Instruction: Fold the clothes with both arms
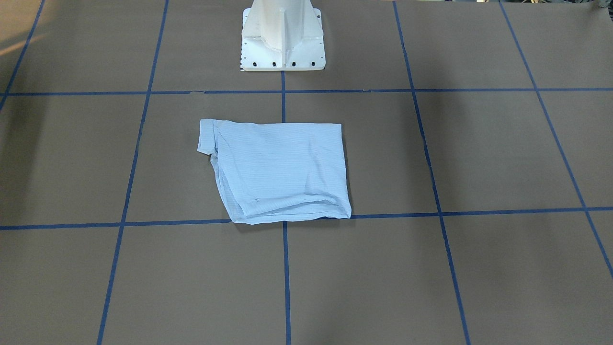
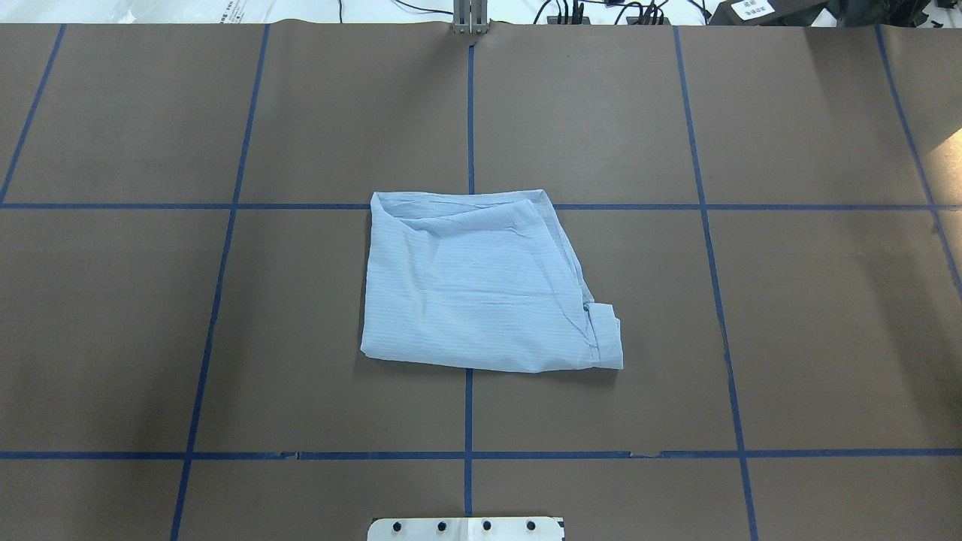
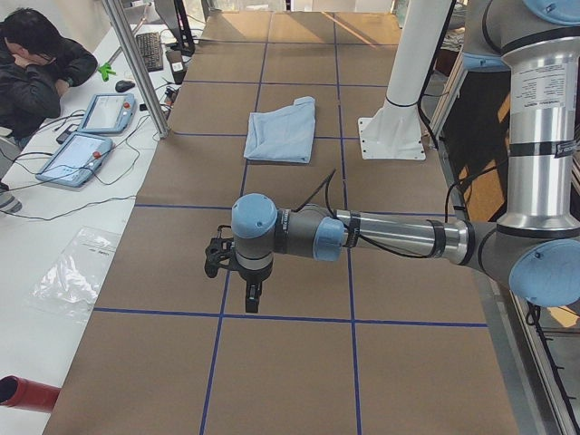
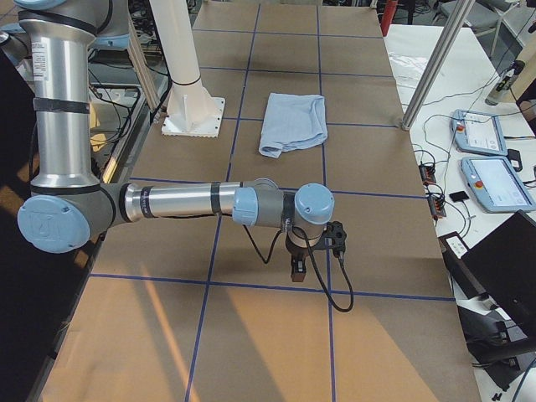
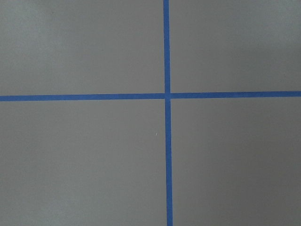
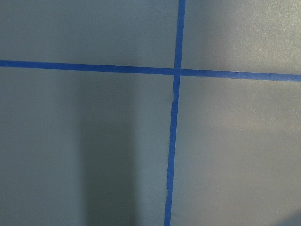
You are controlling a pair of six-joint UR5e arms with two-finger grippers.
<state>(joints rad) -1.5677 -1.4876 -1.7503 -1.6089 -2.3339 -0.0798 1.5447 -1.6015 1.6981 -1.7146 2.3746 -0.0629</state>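
The clothes are one light-blue striped shirt (image 1: 278,172), folded into a rough rectangle and lying flat at the table's middle (image 2: 481,293). A folded-over band sticks out at one corner. No gripper touches it. The left arm reaches out low over the table far from the shirt (image 3: 281,131), its gripper (image 3: 253,294) pointing down above a blue tape line. The right arm does the same at the other end, its gripper (image 4: 297,270) well away from the shirt (image 4: 293,124). I cannot tell whether either gripper is open or shut. Both wrist views show only brown table and a tape cross.
A white pedestal base (image 1: 282,43) stands at the table's robot-side edge. Blue tape lines (image 2: 470,113) grid the brown table. A person (image 3: 36,63) sits beside the table near two tablets (image 3: 91,136). Metal poles and cables line that side (image 4: 486,159).
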